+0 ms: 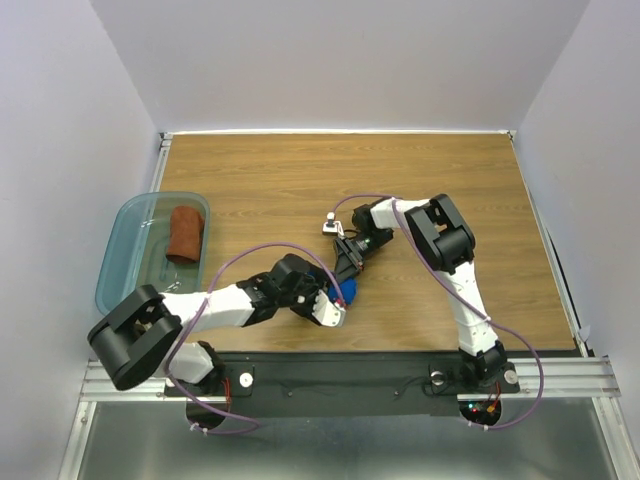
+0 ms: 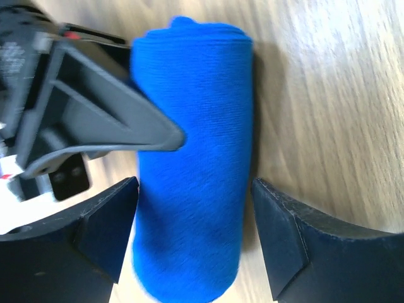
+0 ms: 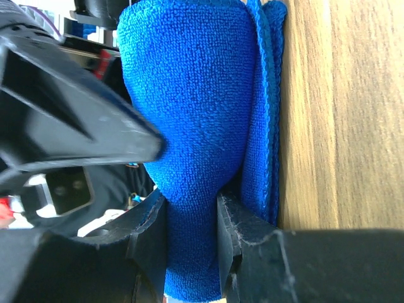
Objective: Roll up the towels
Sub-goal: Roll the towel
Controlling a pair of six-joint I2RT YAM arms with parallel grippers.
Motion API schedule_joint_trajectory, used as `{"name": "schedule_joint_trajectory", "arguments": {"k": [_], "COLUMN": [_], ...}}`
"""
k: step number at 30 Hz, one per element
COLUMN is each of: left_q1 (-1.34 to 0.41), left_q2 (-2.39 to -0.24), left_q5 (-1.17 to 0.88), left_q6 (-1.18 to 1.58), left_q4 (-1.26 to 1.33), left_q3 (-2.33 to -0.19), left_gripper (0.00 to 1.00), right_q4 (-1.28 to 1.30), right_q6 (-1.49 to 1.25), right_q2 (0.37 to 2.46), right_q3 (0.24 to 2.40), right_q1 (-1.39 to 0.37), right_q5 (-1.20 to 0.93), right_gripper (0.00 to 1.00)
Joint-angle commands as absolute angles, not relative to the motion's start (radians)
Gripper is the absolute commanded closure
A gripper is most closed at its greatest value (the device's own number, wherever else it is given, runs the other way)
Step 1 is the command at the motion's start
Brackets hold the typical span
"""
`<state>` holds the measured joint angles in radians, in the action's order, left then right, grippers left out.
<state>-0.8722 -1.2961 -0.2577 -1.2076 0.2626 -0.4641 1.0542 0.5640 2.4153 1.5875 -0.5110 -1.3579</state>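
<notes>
The blue towel (image 1: 346,293) lies rolled on the table near the front middle. In the left wrist view the blue roll (image 2: 192,158) sits between my left gripper's (image 2: 194,189) spread fingers (image 2: 287,230), with a gap on the right side. My left gripper (image 1: 335,306) is open around the roll's near end. My right gripper (image 1: 348,274) is shut on the roll's other end; its fingers (image 3: 243,233) pinch the blue cloth (image 3: 189,113) narrow in the right wrist view. The rust-brown towel (image 1: 186,233) lies rolled inside the teal bin (image 1: 118,262).
The teal plastic bin stands at the table's left edge. The wooden table (image 1: 450,180) stretches behind and to the right of both grippers. The right gripper's finger (image 2: 120,120) crosses the left wrist view beside the roll. White walls enclose the table.
</notes>
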Motion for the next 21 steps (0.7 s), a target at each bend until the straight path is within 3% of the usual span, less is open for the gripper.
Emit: {"name": "schedule_joint_trajectory", "arguments": {"k": [1,8,13,14,16,20,21], "left_q1": [-0.879,-0.879,-0.88,-0.879,-0.877,-0.877,-0.877], "left_q2": [-1.35,-1.417,-1.454,-1.475,-1.491,-1.491,-1.49], "left_q5": [-0.262,-0.241,-0.268,-0.262,-0.256,-0.279,-0.285], "left_q6": [-1.242,-1.27,-1.259,-1.25,-1.236,-1.23,-1.226], "left_q4": [0.337,0.322,0.102,0.039,0.002,-0.11,-0.147], "left_q3": [-0.442,-0.46,-0.575,-0.609,-0.627,-0.653,-0.667], "left_gripper": [0.18,0.23,0.47,0.56,0.62,0.7,0.71], "right_q4": [0.997,1.031,1.043,1.045,1.046,1.045,1.045], "right_q6": [0.657,0.689,0.698,0.696,0.687,0.652,0.635], "right_q2": [2.506,2.534,2.508,2.496,2.485,2.468,2.464], "right_q3": [1.585,1.594,1.6,1.603,1.611,1.655,1.682], "right_q1": [-0.525,-0.526,-0.526,-0.526,-0.523,-0.494,-0.473], "right_q5": [-1.169,-1.175,-1.149,-1.135,-1.121,-1.077,-1.054], "right_gripper": [0.97,0.96,0.91,0.86,0.78,0.46,0.33]}}
